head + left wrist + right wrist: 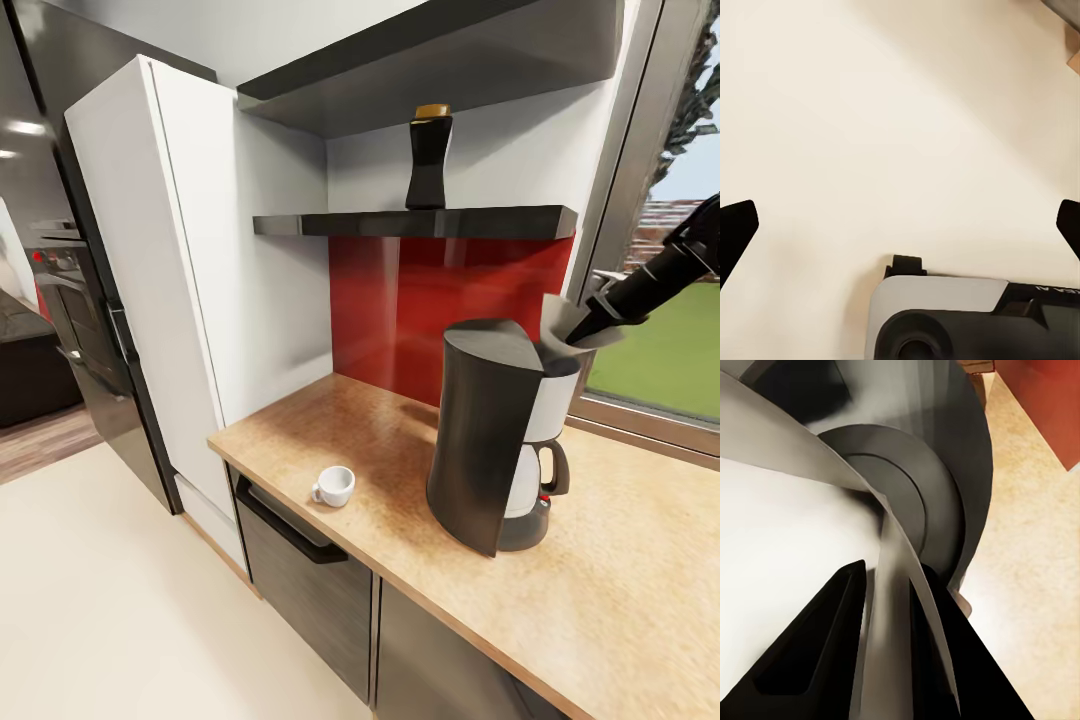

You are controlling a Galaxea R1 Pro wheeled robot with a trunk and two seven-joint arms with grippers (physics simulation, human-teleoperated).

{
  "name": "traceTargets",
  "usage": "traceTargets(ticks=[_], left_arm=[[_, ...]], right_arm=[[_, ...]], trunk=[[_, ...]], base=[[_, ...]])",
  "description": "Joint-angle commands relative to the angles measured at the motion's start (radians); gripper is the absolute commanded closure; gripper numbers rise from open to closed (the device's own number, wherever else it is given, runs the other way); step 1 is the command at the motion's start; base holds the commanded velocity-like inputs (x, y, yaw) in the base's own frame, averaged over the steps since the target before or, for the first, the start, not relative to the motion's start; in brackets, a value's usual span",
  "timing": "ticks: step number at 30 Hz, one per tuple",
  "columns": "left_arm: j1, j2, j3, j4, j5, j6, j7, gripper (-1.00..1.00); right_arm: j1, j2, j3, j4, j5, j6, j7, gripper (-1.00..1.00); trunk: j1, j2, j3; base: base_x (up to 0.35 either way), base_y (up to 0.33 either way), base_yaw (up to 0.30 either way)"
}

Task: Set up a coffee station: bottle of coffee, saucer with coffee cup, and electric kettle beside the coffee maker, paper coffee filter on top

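Note:
The coffee maker [495, 440] stands on the kitchen countertop [620, 590]. My right gripper [583, 328] is just above its top, shut on the paper coffee filter [560, 316]. The right wrist view shows the black fingers [832, 630] pinching the filter's [795, 517] edge over the machine's round dark top [911, 480]. The bottle of coffee [430, 160] stands on the kitchen shelf [420, 223] above the red splashback. The coffee cup [335, 486] sits near the counter's front edge, left of the machine. My left gripper [904, 225] hangs open over cream floor. The saucer and electric kettle are out of view.
A tall white cabinet [150, 260] bounds the counter's left end, with a dark oven column [70, 300] beyond it. A grey overhead unit [430, 60] hangs above the shelf. A window [655, 350] lies behind my right arm. Grey cabinet fronts [310, 580] sit below.

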State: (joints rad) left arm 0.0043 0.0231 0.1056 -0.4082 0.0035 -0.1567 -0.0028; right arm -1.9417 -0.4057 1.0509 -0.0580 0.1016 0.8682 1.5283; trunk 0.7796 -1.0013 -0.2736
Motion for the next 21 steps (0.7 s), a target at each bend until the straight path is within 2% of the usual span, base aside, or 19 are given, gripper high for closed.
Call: traceTargets(ticks=[1, 21], left_arm=[[0.000, 0.000, 0.002, -0.001, 0.000, -0.001, 0.000, -1.00], [0.000, 0.000, 0.003, -0.001, 0.001, -0.001, 0.000, -1.00]], right_arm=[[0.000, -0.001, -0.005, -0.002, 0.010, 0.014, 0.007, 1.00], [0.001, 0.006, -0.005, -0.002, 0.010, 0.014, 0.007, 1.00]], trunk=[[0.000, -0.001, -0.001], [0.000, -0.001, -0.001]], base=[[0.000, 0.000, 0.000], [0.000, 0.000, 0.000]])
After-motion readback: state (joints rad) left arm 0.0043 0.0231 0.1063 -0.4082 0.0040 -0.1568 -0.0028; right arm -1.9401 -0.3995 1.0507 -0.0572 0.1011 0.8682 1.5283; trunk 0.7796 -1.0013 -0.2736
